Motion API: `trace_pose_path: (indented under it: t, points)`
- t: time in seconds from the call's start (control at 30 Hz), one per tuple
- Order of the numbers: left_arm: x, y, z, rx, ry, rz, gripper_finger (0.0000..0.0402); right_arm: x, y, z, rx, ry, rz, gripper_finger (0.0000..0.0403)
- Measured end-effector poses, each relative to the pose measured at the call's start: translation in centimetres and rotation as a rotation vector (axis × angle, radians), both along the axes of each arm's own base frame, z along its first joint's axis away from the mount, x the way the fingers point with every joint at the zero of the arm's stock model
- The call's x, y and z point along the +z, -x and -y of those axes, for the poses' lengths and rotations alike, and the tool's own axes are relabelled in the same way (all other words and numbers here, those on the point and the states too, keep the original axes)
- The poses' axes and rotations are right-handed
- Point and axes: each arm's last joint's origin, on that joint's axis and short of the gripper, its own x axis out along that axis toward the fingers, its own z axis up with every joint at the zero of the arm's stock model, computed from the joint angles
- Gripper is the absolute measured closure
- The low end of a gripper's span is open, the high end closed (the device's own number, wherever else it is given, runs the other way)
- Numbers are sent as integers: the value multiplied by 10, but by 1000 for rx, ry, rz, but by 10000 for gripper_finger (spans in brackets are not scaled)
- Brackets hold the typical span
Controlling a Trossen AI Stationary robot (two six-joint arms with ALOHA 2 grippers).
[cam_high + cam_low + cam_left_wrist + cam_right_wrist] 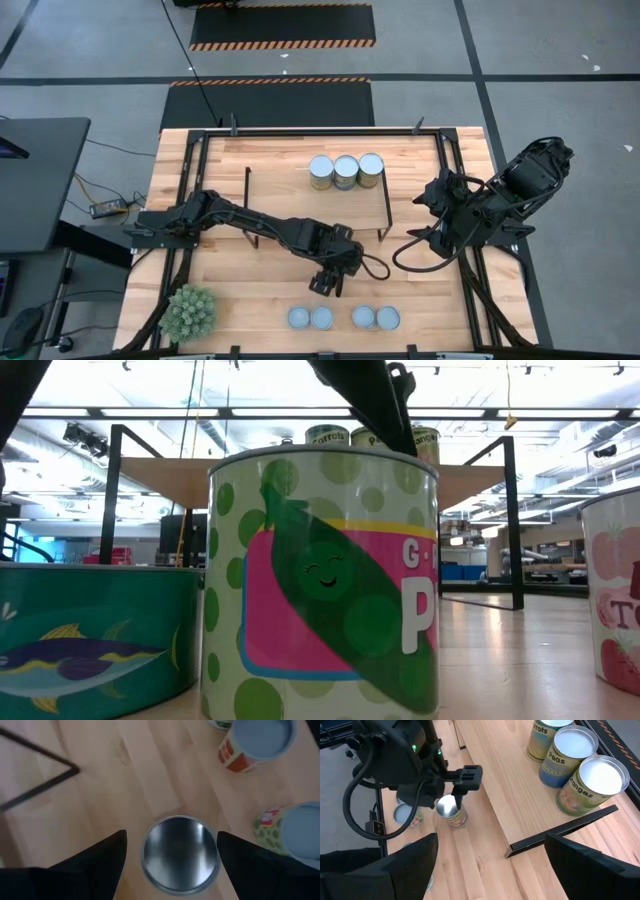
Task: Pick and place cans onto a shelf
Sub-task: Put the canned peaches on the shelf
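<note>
A silver-topped can (180,855) stands upright on the table in front of the shelf (300,205). It also shows in the right wrist view (451,812). My left gripper (330,278) hangs over it, open, pointing down, one finger (100,865) on each side of the can; I see no touch. Three cans (346,172) with silver-white tops stand on the shelf's far edge. Several cans with bluish-grey tops (321,318) stand in a row near the table's near edge. My right gripper (490,865) is open and empty at the table's right, beside the shelf.
A spiky green plant ball (190,312) sits at the near left corner. The shelf's black rod legs (248,200) stand close behind my left gripper. In the low view a peas can (320,580), a fish can (90,630) and a tomato can (620,610) fill the foreground.
</note>
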Motion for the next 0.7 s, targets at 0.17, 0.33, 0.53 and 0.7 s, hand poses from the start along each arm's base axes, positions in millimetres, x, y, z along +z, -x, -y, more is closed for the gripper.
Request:
trace_pose_path:
  t: [0.17,0.33,0.53,0.7]
  points:
    - [-3,-1,-5,36,84,-30,86,0,0,0,-2,-1,0,30]
    - [-3,-2,-9,56,97,-33,85,0,0,0,-1,-1,0,30]
    - [-8,-6,-15,53,157,-53,85,0,0,0,-7,5,6,30]
    - [-9,-5,-15,97,147,-64,85,1,-1,0,-7,-2,16,30]
